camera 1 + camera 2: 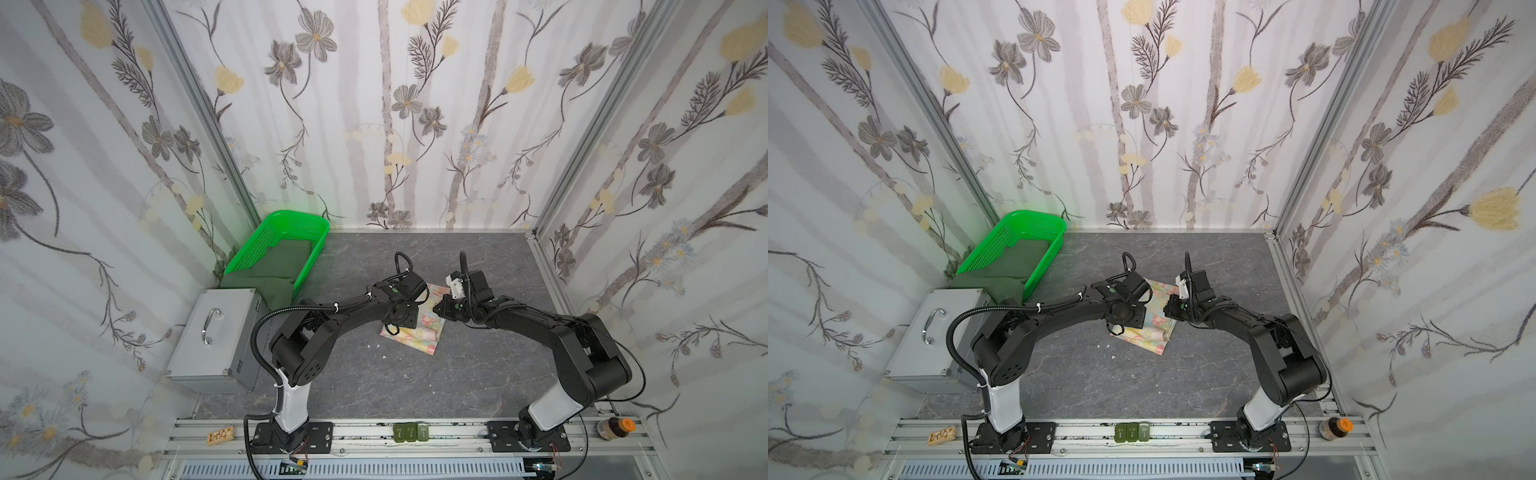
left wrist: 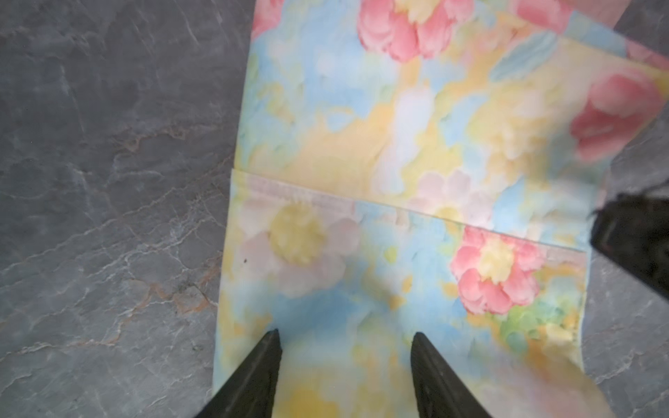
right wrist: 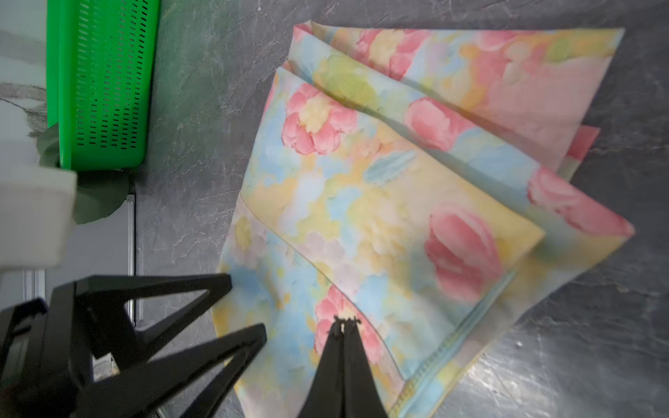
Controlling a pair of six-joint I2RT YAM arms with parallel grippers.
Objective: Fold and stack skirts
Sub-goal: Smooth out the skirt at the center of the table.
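Floral skirt point(image 1: 417, 332) sits folded on the grey table point(image 1: 415, 395), centre of both top views, a bit below mid-frame, with both wrists over it. Folded layers are stacked and fan out along one side (edges clearest in the right wrist view). Left gripper point(image 2: 345, 336): jaws apart, over one end of the floral cloth, print visible between the fingers, nothing held; contact with the cloth not clear. Right gripper point(image 3: 344, 320): jaws pressed together, tip over a pink flower beside a seam line; can't tell whether a layer is pinched. The two grippers are close together at the same end of the floral skirt. Dark green skirt point(image 1: 274, 270) lies in the bright green basket point(image 1: 253, 253), left of centre in the top views, spilling out of the basket's near end to just beside the silver case point(image 1: 216, 336).
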